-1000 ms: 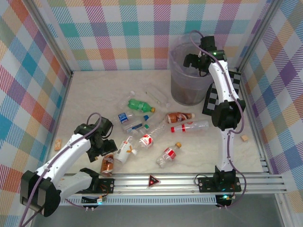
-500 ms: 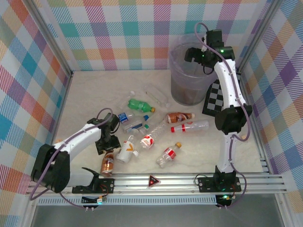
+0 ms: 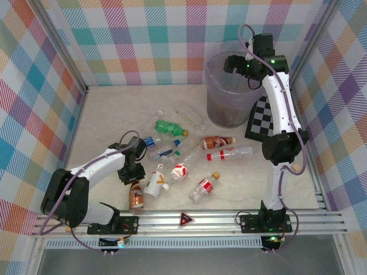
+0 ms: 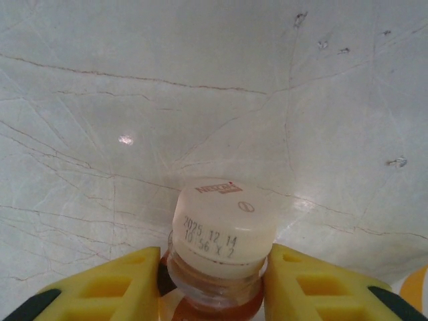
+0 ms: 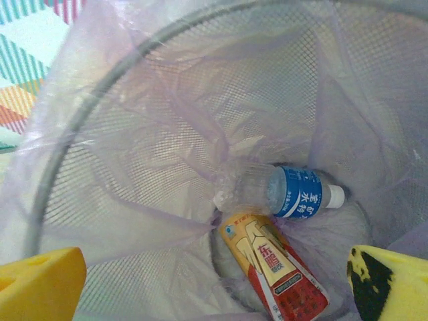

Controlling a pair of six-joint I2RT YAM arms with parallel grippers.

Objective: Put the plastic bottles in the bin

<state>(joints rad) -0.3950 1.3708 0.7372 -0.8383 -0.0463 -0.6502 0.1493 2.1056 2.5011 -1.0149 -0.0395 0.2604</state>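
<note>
Plastic bottles point(image 3: 179, 171) lie on their sides in a loose scatter across the middle of the table. A green bottle point(image 3: 168, 126) is at the back, with a blue-labelled bottle point(image 3: 150, 142) just nearer on its left. A brown-labelled bottle point(image 3: 217, 141) and a long clear bottle point(image 3: 230, 153) lie side by side on the right, and a red-labelled bottle point(image 3: 203, 188) lies toward the front rail. A white-labelled bottle point(image 3: 155, 183) crowds the left arm's catch, lying just beside it on the right. The bin point(image 3: 221, 109) stands at the far right, a chequered board point(image 3: 265, 117) just beside it. At the bin's bottom, a blue-banded bottle point(image 5: 294, 192) and a red-and-yellow bottle point(image 5: 274, 267) lie touching inside the clear liner. The table point(image 3: 109, 114) is pale and marble-like, crossed by thin veins. Pastel plaid walls point(image 3: 143, 34) close it in on three sides, and an aluminium rail point(image 3: 218, 220) with a red triangle point(image 3: 185, 218) runs along the front. The left gripper point(image 4: 214, 281) is clamped on the neck of an amber bottle point(image 3: 136, 197) at the front left, its yellow fingers point(image 4: 114, 284) pressing either side just below the white cap point(image 4: 224, 224), which carries a printed date. The right gripper point(image 5: 217, 267) hangs over the bin's mouth, jaws spread wide and holding nothing.
</note>
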